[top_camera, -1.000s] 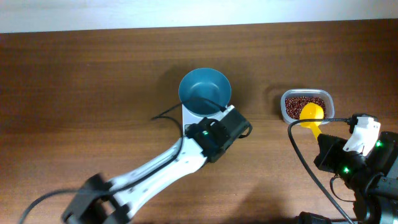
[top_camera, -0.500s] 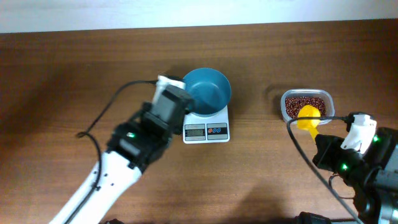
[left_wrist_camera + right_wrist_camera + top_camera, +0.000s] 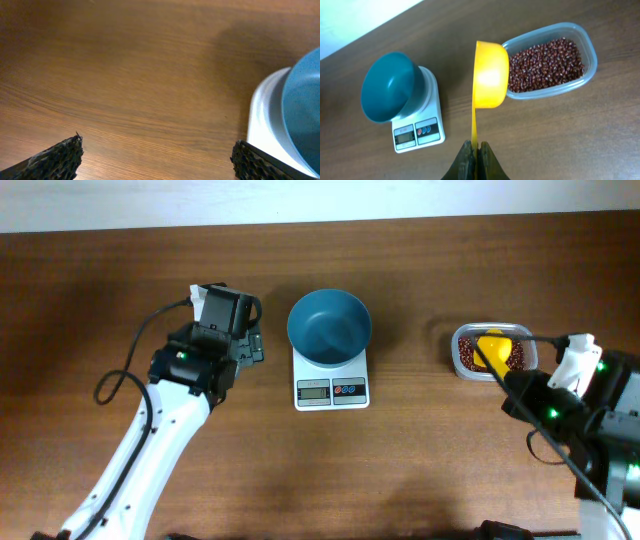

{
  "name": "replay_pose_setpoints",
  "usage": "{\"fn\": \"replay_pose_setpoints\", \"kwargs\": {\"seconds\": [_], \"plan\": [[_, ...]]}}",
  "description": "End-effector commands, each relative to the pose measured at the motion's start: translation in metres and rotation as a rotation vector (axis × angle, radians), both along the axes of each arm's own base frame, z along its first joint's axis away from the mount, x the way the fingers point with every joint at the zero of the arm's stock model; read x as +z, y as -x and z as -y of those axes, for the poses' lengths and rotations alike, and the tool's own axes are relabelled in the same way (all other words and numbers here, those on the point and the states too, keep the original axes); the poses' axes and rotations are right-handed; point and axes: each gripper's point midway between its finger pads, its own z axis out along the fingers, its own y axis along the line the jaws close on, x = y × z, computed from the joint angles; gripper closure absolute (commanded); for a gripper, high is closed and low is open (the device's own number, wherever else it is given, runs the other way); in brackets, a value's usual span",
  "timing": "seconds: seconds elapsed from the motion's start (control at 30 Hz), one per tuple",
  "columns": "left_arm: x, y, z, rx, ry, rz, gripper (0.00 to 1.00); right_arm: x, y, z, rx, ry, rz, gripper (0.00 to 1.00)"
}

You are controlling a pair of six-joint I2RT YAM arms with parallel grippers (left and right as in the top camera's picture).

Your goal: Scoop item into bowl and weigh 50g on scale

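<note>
left pincer (image 3: 156, 162) now over wooden table (image 3: 450, 260)

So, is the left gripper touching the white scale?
Apart. The overhead view shows a strip of bare wooden table between the open left gripper and the left edge of the scale.

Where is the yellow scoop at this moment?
In the overhead view the yellow scoop is on the right side, held by the right gripper over the clear container of beans.
</note>
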Motion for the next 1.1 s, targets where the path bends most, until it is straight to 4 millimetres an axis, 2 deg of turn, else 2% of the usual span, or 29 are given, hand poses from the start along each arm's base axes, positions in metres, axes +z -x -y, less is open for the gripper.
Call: {"fn": "replay_pose_setpoints", "kwargs": {"seconds": [0.0, 0.03, 0.1, 0.2, 0.33, 0.4, 0.47, 0.53, 0.57, 0.7, 0.8, 0.93, 1.0, 1.07], "plan": [[-0.010, 0.005, 0.051, -0.143, 0.262, -0.081, 0.00, 0.002, -0.014, 0.001, 0.004, -0.014, 0.003, 0.96], [-0.009, 0.008, 0.062, -0.219, 0.290, -0.096, 0.03, 0.000, -0.017, 0.002, 0.004, -0.016, -0.004, 0.96], [-0.007, 0.018, 0.074, -0.331, 0.306, -0.138, 0.23, -0.005, -0.022, 0.003, 0.004, -0.020, -0.017, 0.96], [-0.013, 0.042, 0.070, -0.500, 0.191, -0.239, 0.34, -0.009, -0.026, 0.004, 0.004, -0.022, -0.028, 0.96], [-0.013, 0.065, 0.064, -0.635, 0.104, -0.337, 0.80, -0.008, -0.025, 0.004, 0.012, -0.014, -0.024, 0.96], [-0.002, 0.076, 0.060, -0.632, 0.104, -0.378, 0.91, -0.007, -0.025, 0.004, 0.012, -0.014, -0.023, 0.96], [0.014, 0.087, 0.060, -0.674, 0.106, -0.403, 0.93, -0.007, -0.025, 0.004, 0.013, -0.012, -0.023, 0.96], [0.037, 0.102, 0.074, -0.838, 0.133, -0.385, 0.94, -0.007, -0.026, 0.004, 0.030, 0.006, -0.015, 0.96], [0.045, 0.105, 0.077, -0.866, 0.129, -0.364, 0.96, -0.006, -0.027, 0.005, 0.030, 0.007, -0.011, 0.96], [0.064, 0.113, 0.085, -0.924, 0.107, -0.281, 0.96, -0.005, -0.029, 0.005, 0.030, 0.010, -0.001, 0.96], [0.056, 0.122, 0.089, -0.954, 0.104, -0.309, 0.97, -0.005, -0.029, 0.005, 0.030, 0.010, -0.001, 0.96], [0.025, 0.132, 0.098, -1.016, 0.103, -0.369, 0.96, -0.002, -0.032, 0.006, 0.030, 0.016, 0.018, 0.96], [0.008, 0.140, 0.103, -1.041, 0.098, -0.408, 1.00, 0.001, -0.034, 0.007, 0.030, 0.020, 0.031, 0.96], [0.006, 0.142, 0.103, -1.043, 0.097, -0.416, 1.00, 0.002, -0.036, 0.007, 0.030, 0.022, 0.039, 0.96]]}}
